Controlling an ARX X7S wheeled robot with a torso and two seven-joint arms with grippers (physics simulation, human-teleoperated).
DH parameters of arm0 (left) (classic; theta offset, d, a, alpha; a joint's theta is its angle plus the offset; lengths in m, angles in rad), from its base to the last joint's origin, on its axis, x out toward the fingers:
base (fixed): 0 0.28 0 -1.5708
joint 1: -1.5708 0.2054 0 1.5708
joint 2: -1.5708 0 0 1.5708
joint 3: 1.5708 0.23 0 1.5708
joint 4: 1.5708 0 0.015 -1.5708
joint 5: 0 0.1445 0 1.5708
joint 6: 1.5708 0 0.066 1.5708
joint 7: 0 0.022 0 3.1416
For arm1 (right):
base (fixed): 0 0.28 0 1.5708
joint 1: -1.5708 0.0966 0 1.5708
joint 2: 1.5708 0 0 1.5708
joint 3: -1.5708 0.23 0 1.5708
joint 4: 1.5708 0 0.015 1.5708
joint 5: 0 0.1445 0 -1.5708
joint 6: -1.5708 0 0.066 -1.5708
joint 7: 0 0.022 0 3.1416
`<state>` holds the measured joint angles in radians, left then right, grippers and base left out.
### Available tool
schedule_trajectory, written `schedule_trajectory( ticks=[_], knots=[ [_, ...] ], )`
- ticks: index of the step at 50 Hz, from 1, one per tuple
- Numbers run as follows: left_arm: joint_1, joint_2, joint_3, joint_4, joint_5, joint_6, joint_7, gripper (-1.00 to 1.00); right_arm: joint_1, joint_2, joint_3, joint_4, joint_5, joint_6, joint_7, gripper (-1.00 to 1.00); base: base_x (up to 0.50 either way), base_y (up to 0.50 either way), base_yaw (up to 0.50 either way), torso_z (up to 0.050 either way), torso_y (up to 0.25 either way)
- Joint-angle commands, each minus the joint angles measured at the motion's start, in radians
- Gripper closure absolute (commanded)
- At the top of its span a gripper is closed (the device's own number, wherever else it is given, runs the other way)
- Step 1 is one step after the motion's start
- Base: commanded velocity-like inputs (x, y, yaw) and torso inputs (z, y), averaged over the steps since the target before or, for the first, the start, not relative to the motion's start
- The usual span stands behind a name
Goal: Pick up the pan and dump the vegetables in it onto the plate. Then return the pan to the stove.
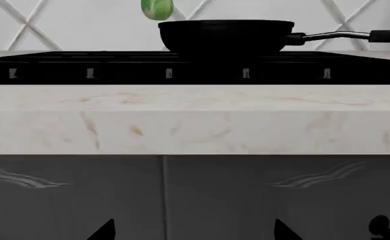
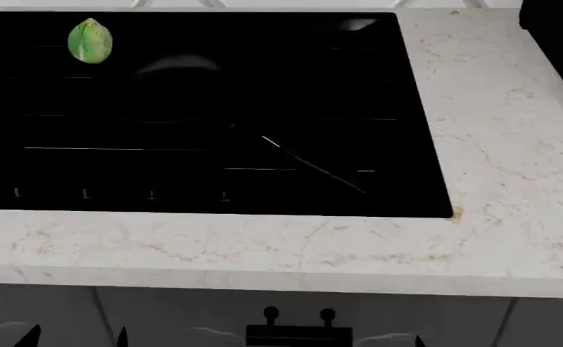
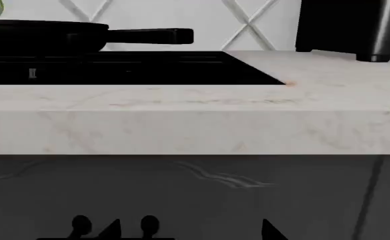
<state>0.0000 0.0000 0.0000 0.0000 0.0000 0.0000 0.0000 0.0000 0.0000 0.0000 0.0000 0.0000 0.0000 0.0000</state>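
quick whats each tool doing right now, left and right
left tool: open, tips apart, holding nothing
right tool: open, tips apart, holding nothing

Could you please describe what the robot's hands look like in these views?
The left hand and right hand show only as plain black pointed fingertips, with small round black knobs beside them. No cables, markings or arm links are visible.

I see only dark finger tips of my left pincer (image 1: 191,231) and right pincer (image 3: 188,229), both low, below the tabletop (image 2: 378,253) edge, holding nothing.
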Motion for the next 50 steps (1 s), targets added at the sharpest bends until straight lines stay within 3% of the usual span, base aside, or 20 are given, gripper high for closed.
schedule_trajectory(
  ticks=[1,20,22,23,29,38,50],
  knots=[
    [-0.002,-0.016,0.018,-0.004,-0.016,0.003,-0.018,-1.00,0.001,0.025,-0.031,-0.001,0.025,0.002,0.031,-1.00,0.00,0.00,0.00,0.000,0.000],
    [0.002,-0.062,0.076,-0.018,-0.053,0.016,-0.072,-1.00,0.003,0.064,-0.089,-0.002,0.047,-0.008,0.067,-1.00,0.00,0.00,0.00,0.000,0.000],
    [0.014,-0.061,0.092,-0.010,0.007,0.067,-0.114,-1.00,-0.010,0.067,-0.106,-0.029,0.025,0.012,0.065,-1.00,0.00,0.00,0.00,0.000,0.000],
    [0.014,-0.010,0.006,0.004,-0.015,0.031,-0.012,-1.00,-0.006,0.011,-0.029,-0.016,-0.007,-0.002,0.006,-1.00,0.00,0.00,0.00,0.000,0.000],
    [0.039,-0.042,0.033,0.058,-0.039,0.023,-0.029,-1.00,-0.008,0.035,-0.072,-0.030,-0.008,0.010,0.036,-1.00,0.00,0.00,0.00,0.015,0.041],
    [0.046,-0.129,-0.017,0.471,-0.081,-0.328,-0.050,-1.00,-0.029,0.089,-0.089,-0.382,-0.024,0.302,0.022,-1.00,0.00,0.00,0.00,0.045,0.115],
    [-0.056,-0.216,-0.047,0.732,-0.115,-0.646,-0.039,-1.00,0.115,0.178,-0.096,-0.675,-0.036,0.681,-0.026,-1.00,0.00,0.00,0.00,0.045,0.115]
  ],
)
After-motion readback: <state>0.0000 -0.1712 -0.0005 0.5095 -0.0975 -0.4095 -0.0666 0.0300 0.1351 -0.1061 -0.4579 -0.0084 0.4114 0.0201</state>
